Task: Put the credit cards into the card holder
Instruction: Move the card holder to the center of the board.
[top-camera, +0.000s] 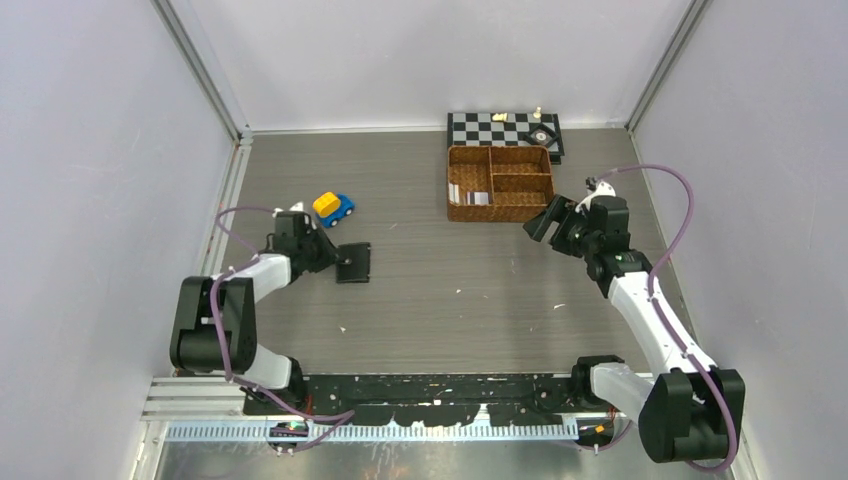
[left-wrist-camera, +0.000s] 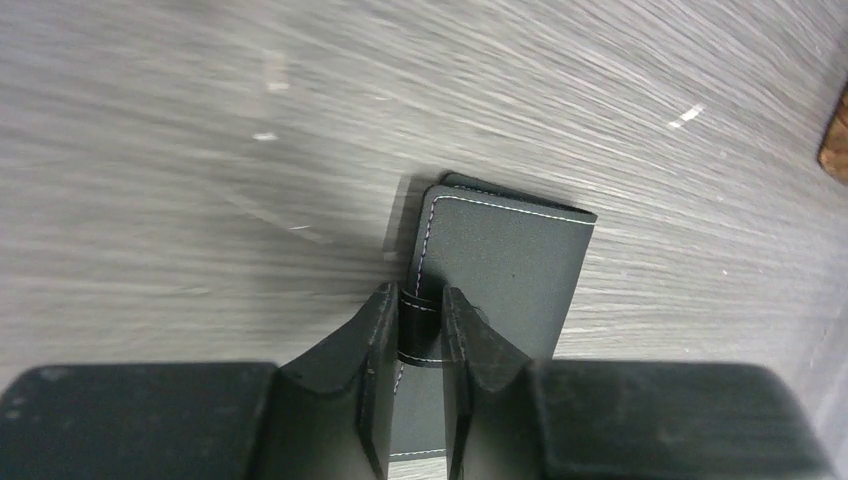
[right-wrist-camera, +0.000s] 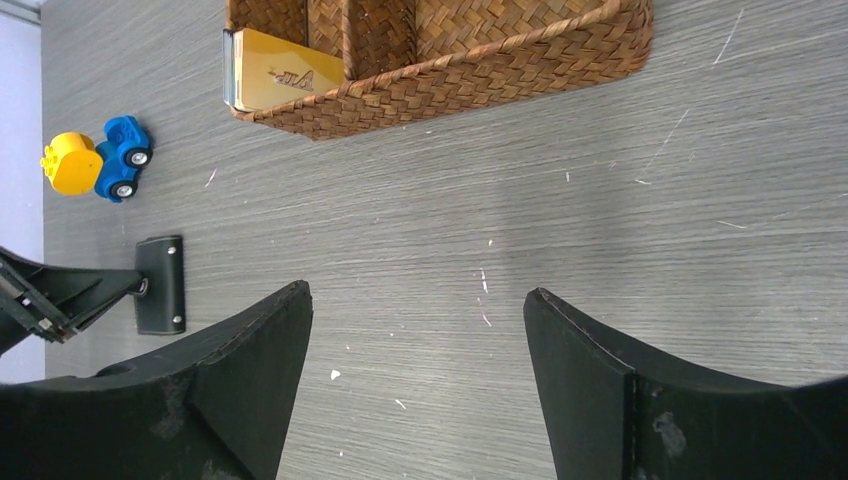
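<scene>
Here the left gripper (left-wrist-camera: 418, 305) pinches the card holder (left-wrist-camera: 510, 270) by its tab.

A blue-and-yellow toy car (top-camera: 333, 208) is sitting on the table (top-camera: 450, 300); a wicker basket (top-camera: 500, 215) is lying just before a chessboard (top-camera: 480, 128).
</scene>
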